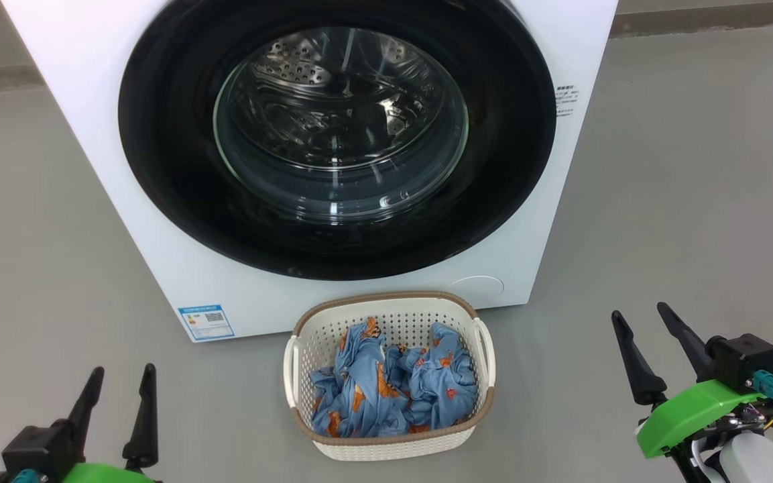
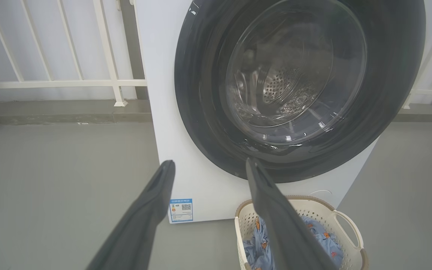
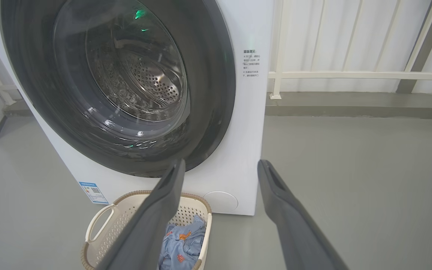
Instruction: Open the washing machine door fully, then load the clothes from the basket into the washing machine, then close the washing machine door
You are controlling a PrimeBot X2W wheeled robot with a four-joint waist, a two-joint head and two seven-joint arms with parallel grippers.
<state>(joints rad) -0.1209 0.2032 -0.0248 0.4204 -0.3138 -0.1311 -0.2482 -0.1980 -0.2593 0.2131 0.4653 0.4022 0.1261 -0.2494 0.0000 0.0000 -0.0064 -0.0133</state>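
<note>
**Door shut, basket loaded, both grippers spread wide and empty.**

The washing machine (image 1: 125,221) stands on the grey floor (image 1: 694,201). The washing machine door (image 1: 158,134) is seated flush against its front, and the perforated steel drum (image 1: 332,87) shows through the glass bowl. The basket (image 1: 386,296) sits on the floor just in front of the machine's lower panel, below the door and, in the head view, to the right of the blue label sticker (image 1: 206,323). The clothes (image 1: 393,386) lie crumpled inside the basket, below its rim. The left gripper (image 1: 123,370) hovers at lower left and the right gripper (image 1: 639,310) at lower right. Each is well apart from the basket and the machine, with nothing between its fingers.
</note>
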